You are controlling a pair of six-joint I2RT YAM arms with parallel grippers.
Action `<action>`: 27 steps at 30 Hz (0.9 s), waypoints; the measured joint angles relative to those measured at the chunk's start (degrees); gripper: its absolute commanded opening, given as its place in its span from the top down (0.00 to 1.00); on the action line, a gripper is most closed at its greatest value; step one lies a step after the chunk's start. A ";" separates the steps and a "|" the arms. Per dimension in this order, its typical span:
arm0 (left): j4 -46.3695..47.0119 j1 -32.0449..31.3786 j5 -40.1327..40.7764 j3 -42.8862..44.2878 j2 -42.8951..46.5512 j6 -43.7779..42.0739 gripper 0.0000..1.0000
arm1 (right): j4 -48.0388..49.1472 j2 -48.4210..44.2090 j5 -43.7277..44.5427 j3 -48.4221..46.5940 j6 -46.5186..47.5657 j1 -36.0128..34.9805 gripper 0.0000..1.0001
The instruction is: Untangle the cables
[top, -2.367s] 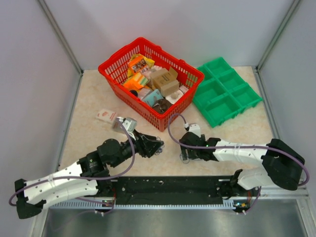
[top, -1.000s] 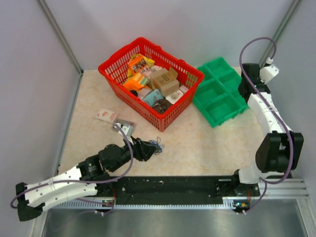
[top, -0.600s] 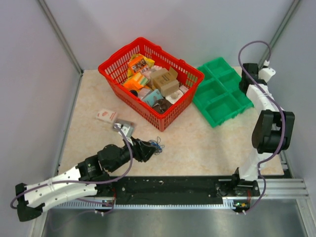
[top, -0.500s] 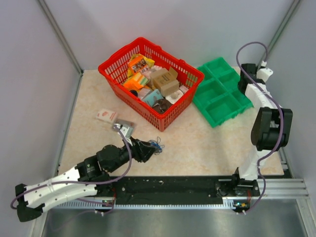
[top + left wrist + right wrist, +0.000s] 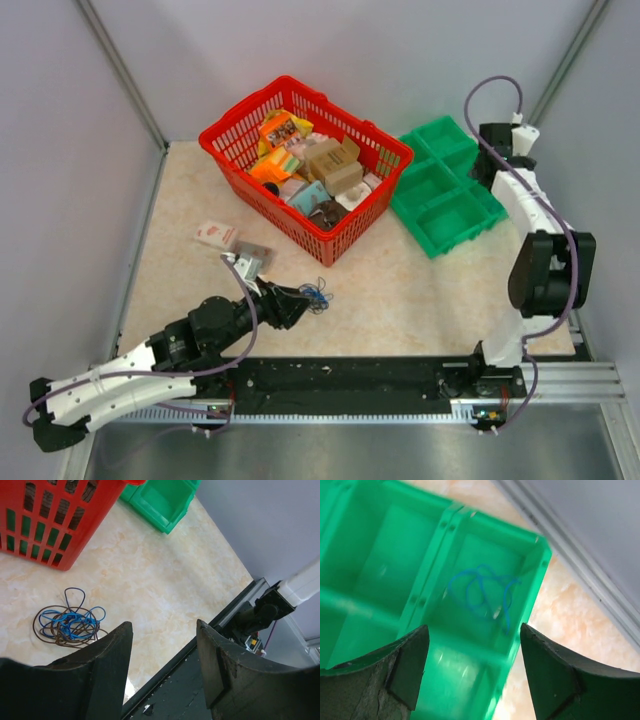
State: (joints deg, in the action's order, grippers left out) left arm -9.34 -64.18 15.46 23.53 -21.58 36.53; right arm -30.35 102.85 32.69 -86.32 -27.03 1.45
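Observation:
A small tangle of thin blue and dark brown cables (image 5: 67,622) lies on the marbled table just in front of the red basket; from above the tangle (image 5: 318,295) sits right at the tip of my left gripper (image 5: 298,302). The left gripper (image 5: 164,625) is open and holds nothing, with the tangle to the left of its fingers. One loose blue cable (image 5: 482,592) lies curled in a corner compartment of the green tray (image 5: 440,545). My right gripper (image 5: 474,627) hangs open above that compartment, empty. Seen from above, the right gripper (image 5: 487,170) is over the tray (image 5: 455,185) at the back right.
The red basket (image 5: 222,135), full of small boxes, stands at the back middle. A white packet (image 5: 215,235) and a small grey box (image 5: 256,256) lie left of the tangle. The black base rail (image 5: 350,375) runs along the near edge. Walls enclose both sides.
The right gripper went from shut to open over the green tray, and the blue cable now lies in the compartment. The right wrist moved far over to the tray at the back right. The left arm barely moved.

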 measured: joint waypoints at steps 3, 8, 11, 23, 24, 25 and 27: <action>-1.57 0.00 1.53 0.00 -1.31 1.40 0.43 | 0.39 -9.40 0.09 7.19 0.17 -6.23 0.27; -6.12 0.02 6.05 -0.66 -3.61 7.52 0.46 | 5.27 -30.45 -4.55 25.22 -0.07 -21.20 0.34; -7.85 0.28 7.87 -2.67 -4.15 12.72 0.44 | 9.77 -44.35 -11.61 39.87 -0.92 -25.31 0.34; 8.15 15.54 -4.83 -12.52 -25.94 27.56 0.39 | 38.60 -50.45 -39.85 70.27 -16.76 -45.94 0.36; 10.03 16.90 -6.10 -13.51 -26.82 28.44 0.40 | 41.70 -48.46 -40.35 70.27 -17.57 -47.54 0.36; 13.46 18.34 -7.61 -14.71 -27.69 29.77 0.40 | 44.68 -46.49 -40.96 70.23 -18.32 -48.68 0.36; 17.92 19.21 -9.29 -15.85 -28.96 31.21 0.40 | 50.03 -42.03 -42.12 70.12 -19.78 -49.90 0.38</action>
State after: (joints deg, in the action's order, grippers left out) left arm 8.58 -44.97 6.17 7.68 -50.54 67.75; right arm 19.68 60.82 -9.43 -16.21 -46.81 -48.45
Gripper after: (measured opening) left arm 0.603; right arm 0.640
